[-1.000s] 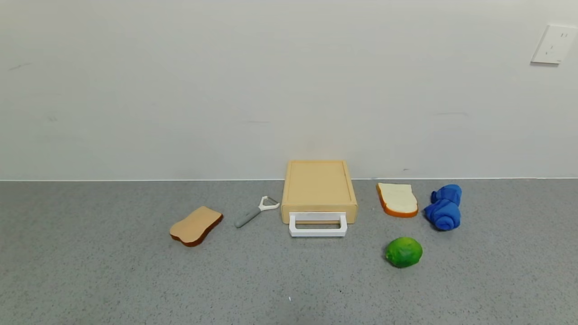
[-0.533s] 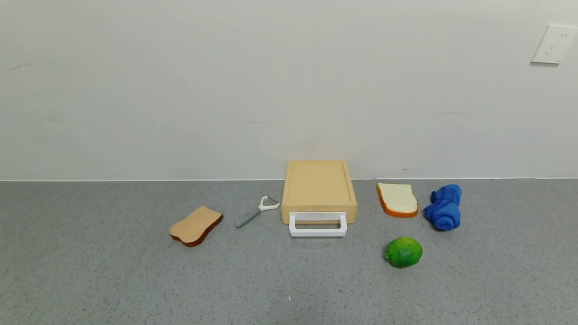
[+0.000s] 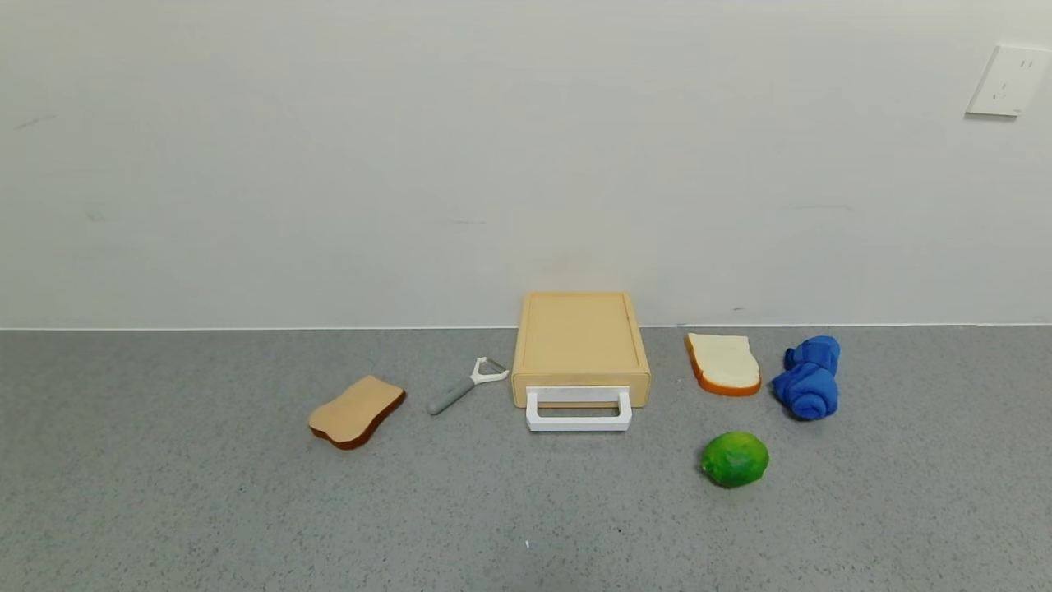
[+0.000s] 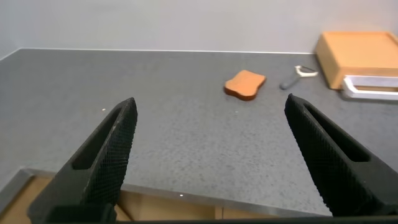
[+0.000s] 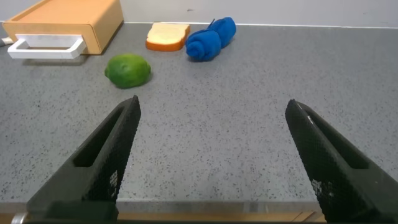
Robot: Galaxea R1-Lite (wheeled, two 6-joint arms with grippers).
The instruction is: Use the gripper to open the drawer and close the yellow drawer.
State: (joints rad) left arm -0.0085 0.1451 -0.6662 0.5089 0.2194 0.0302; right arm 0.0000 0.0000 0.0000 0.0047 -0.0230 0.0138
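Lying lengthwise toward wall, drawer (image 3: 580,345) handle facing robot; both grippers released.

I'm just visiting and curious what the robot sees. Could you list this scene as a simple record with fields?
surface: grey speckled counter
drawer: shut, against the wall, white handle facing the robot
left of drawer: peeler, brown bread slice
right of drawer: white bread slice, blue cloth, lime
left gripper: open, away from the drawer
right gripper: open, away from the drawer

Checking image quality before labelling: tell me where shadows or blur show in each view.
Head view: even light, faint soft shadows under the lime and drawer. Left wrist view: open left gripper fingers loom dark and soft-edged. Right wrist view: same for the right gripper.
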